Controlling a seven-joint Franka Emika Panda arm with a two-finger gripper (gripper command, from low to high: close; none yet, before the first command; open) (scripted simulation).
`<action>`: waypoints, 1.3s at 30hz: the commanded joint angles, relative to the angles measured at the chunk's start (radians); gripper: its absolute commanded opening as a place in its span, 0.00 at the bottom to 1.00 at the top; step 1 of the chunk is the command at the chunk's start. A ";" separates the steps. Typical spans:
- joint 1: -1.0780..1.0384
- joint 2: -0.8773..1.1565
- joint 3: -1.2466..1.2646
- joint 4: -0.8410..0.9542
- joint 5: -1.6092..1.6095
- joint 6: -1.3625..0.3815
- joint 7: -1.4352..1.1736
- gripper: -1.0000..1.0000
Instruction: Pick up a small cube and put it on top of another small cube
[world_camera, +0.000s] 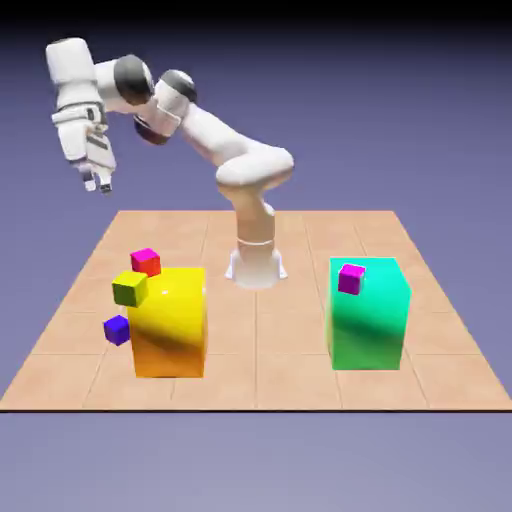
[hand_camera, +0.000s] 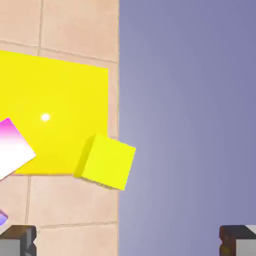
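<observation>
Hovering high, hand (world_camera: 98, 184) open and empty; approach step; next, descend onto small cube (world_camera: 117, 329) left of yellow block (world_camera: 170, 325).

1. A big yellow-orange block (world_camera: 168, 322) stands on the tiled table (world_camera: 290, 370), toward the exterior view's left.
2. A red-and-magenta small cube (world_camera: 146, 262) shows at that block's upper far corner.
3. A big green block (world_camera: 370, 318) stands well apart, right.
4. A magenta-purple small cube (world_camera: 351, 278) shows against its upper left corner.
</observation>
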 joint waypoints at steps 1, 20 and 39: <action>0.022 -0.017 -0.030 0.018 -0.021 -0.034 -0.044 0.50; 0.308 -0.325 -0.555 0.229 -0.406 -0.497 -0.706 0.50; 0.575 0.195 -0.624 0.395 -0.199 -0.449 -0.668 0.00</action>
